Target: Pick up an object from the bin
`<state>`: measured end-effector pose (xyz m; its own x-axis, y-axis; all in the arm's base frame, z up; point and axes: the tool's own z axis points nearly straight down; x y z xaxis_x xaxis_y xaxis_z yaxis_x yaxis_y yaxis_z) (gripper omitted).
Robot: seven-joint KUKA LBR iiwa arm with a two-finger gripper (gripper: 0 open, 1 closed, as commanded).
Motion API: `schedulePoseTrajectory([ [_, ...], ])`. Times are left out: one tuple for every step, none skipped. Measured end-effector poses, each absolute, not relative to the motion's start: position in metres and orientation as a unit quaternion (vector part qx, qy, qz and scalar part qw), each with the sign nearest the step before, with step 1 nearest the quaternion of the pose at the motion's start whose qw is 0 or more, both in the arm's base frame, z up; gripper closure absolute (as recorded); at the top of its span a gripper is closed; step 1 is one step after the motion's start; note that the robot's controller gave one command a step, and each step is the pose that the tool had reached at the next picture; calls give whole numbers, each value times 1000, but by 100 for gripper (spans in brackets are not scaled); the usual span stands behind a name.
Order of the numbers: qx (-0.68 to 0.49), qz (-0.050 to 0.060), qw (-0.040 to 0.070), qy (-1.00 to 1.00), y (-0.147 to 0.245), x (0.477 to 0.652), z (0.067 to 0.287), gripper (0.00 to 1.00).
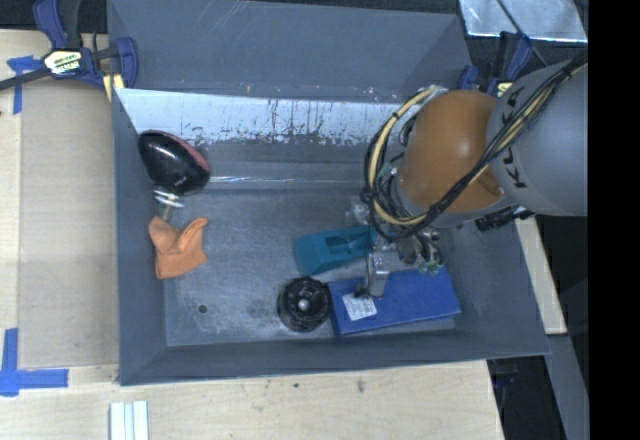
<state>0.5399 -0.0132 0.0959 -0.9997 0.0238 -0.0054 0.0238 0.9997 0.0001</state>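
My gripper (378, 276) is low at about 4 o'clock in the bin (300, 58), over the seam between the teal plastic piece (330, 250) and the flat blue box (405, 303). I can't tell if it's clenched or released. I'd commit to one thing. The teal piece looks chunkier and probably easier than the flat box. The black disc (303, 304) at 6 o'clock is near, so stay off it. The orange rag (178, 246) at 9 o'clock is well apart.
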Motion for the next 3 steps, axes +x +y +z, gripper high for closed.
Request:
schedulePoseTrajectory([
  [43, 0, -1, 999, 7, 543, 73, 100],
  [43, 0, -1, 999, 7, 543, 73, 100],
  [50, -1, -2, 999, 9, 519, 123, 100],
])
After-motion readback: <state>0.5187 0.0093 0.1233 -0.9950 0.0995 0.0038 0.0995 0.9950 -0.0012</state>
